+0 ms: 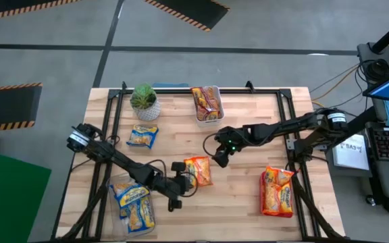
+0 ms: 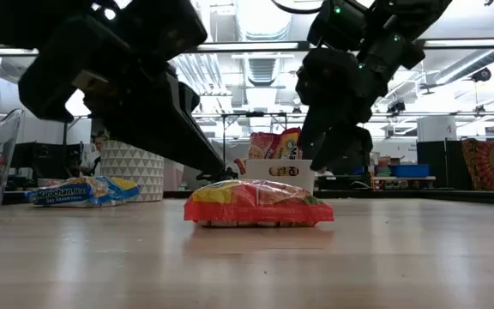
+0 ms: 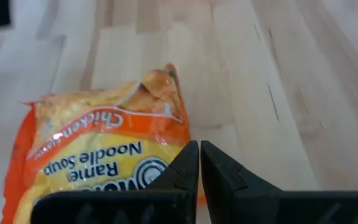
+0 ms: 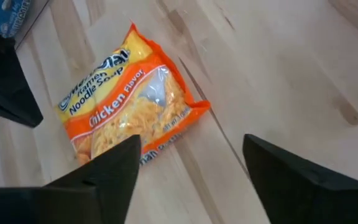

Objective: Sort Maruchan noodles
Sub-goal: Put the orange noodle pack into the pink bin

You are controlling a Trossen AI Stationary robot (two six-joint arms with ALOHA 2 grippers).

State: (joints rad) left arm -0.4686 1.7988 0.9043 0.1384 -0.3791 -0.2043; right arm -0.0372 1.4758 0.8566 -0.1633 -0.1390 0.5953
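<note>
An orange-yellow Maruchan noodles packet (image 1: pixel 198 170) lies flat on the wooden table (image 1: pixel 248 196) near its middle. My left gripper (image 3: pixel 199 152) is shut, slanting down from the left, with its tips at the packet's left edge (image 2: pixel 221 178). My right gripper (image 4: pixel 191 168) hovers open above the packet's right side, slanting down, with nothing between its fingers. A blue-and-yellow packet (image 1: pixel 142 136) lies flat farther left. My left gripper's shut fingertips (image 3: pixel 191 158) stand over the orange packet's edge (image 3: pixel 166 134), slanting down from the table's left. Whether they touch the packet I cannot tell. The packet lies flat on the table.
A clear bin with blue packets (image 1: pixel 134 206) stands at the near left. Orange packets (image 1: pixel 277 192) are piled at the near right. A white tray with red packets (image 1: pixel 206 102) and a small potted plant (image 1: pixel 144 101) stand at the far edge.
</note>
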